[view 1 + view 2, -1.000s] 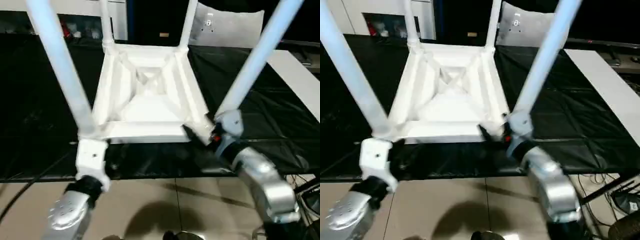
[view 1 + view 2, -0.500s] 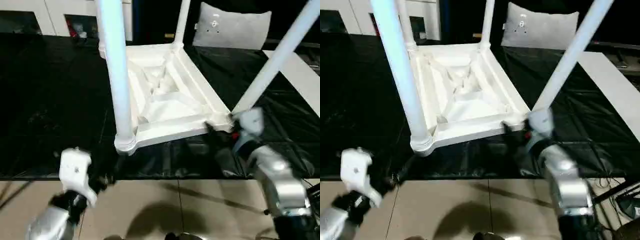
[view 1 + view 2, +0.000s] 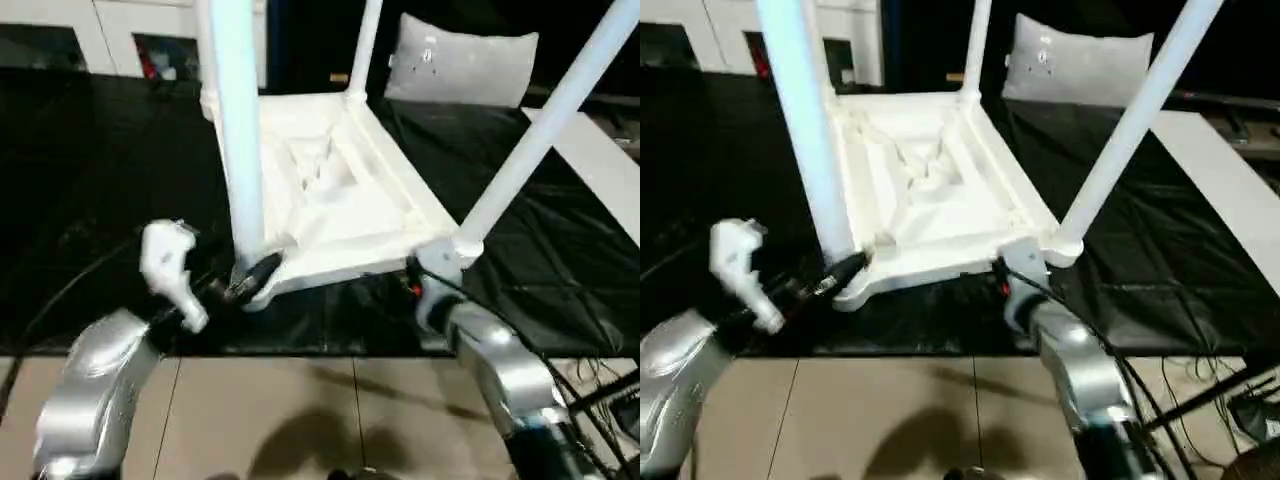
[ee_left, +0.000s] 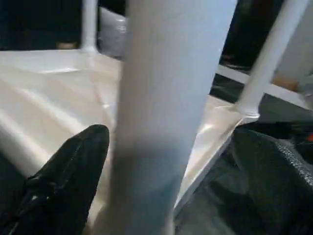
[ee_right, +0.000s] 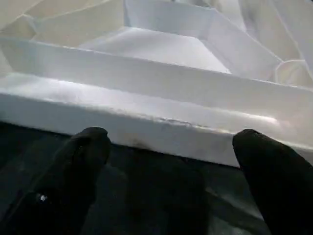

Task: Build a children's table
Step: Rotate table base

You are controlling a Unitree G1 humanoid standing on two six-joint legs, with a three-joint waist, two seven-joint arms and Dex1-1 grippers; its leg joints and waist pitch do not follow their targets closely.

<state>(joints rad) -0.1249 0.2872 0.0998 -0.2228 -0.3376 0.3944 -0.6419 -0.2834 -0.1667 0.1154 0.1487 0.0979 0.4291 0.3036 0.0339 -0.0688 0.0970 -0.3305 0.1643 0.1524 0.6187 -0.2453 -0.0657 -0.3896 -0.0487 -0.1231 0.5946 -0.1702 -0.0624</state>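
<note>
While the small white plastic children's table [image 3: 330, 200] lies upside down on crinkled black sheeting [image 3: 90, 200], tapered legs up, my left gripper [image 3: 250, 278] spreads beside one leg, my right gripper [image 5: 171, 161] gapes before its ribbed rim.

black sheeting [image 3: 90, 200] covers the work surface, beige tiled floor [image 3: 300, 410] along its near edge, white cabinet [image 3: 120, 30] behind, flat white board [image 3: 600, 170] at right, cables [image 3: 1200, 390] on floor.
</note>
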